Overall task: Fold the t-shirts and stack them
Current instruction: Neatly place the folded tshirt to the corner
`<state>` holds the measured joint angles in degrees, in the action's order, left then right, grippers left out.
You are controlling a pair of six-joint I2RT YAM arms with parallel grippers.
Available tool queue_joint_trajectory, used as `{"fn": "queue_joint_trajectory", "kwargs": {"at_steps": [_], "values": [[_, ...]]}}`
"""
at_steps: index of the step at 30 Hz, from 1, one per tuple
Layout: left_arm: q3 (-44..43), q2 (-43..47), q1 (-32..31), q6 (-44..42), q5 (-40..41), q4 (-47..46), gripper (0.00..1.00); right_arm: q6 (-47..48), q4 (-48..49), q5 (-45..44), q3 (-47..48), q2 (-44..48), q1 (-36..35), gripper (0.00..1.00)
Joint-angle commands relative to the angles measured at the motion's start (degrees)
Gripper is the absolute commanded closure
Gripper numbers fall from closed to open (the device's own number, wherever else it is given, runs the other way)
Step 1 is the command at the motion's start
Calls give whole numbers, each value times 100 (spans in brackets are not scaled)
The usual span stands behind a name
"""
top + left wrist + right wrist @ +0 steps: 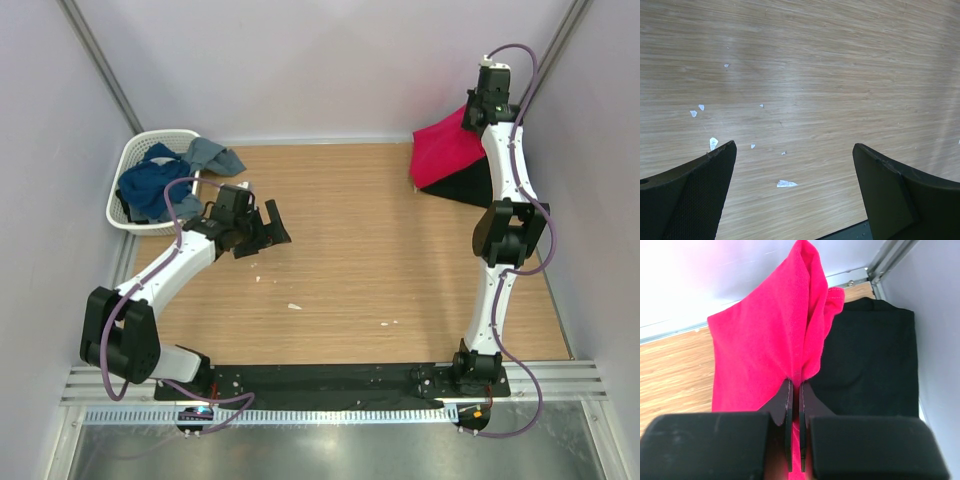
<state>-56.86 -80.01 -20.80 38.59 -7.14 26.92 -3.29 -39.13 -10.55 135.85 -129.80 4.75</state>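
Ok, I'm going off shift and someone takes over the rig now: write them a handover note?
Left gripper: open, empty, over bare table near the basket.
Right gripper: shut on the red shirt, held up at the far right corner.
Black shirt: flat on the table there, looks folded, partly under the hanging red one.
Done: black shirt laid down.
To do: get the red shirt folded and stacked on the black.

The crimson red t-shirt point(446, 148) hangs raised and bunched over the folded black t-shirt point(463, 186) lying flat at the far right corner of the table point(350, 250).
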Motion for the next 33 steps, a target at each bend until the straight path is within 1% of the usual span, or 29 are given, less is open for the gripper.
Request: {"fn": "queue_joint_trajectory", "kwargs": {"at_steps": [1, 8, 13, 20, 27, 30, 31, 32, 33], "values": [[-9, -15, 32, -27, -86, -178, 0, 135, 248, -448, 100, 499, 61, 99], [-9, -68, 32, -44, -69, -178, 0, 65, 248, -378, -76, 403, 447, 99], [-53, -111, 41, -53, -51, -134, 0, -14, 406, -466, -568, 376, 658, 99], [-115, -191, 41, -71, -33, -46, 0, -40, 1074, -589, -1464, 350, 939, 99], [-150, -217, 49, -62, 28, 33, 0, 39, 1961, -1037, -2369, 385, 1097, 99], [-159, -191, 49, -97, 28, 42, 0, -31, 1962, -617, -2257, 306, 1256, 99], [-159, -191, 49, -97, 37, 42, 0, 21, 1971, -276, -2239, 262, 1300, 99], [-159, -191, 49, -97, 28, 50, 0, 56, 1962, -220, -2204, 245, 1300, 93], [-167, -191, 49, -97, 11, 51, 0, 65, 1928, -194, -2142, 227, 1300, 69]]}}
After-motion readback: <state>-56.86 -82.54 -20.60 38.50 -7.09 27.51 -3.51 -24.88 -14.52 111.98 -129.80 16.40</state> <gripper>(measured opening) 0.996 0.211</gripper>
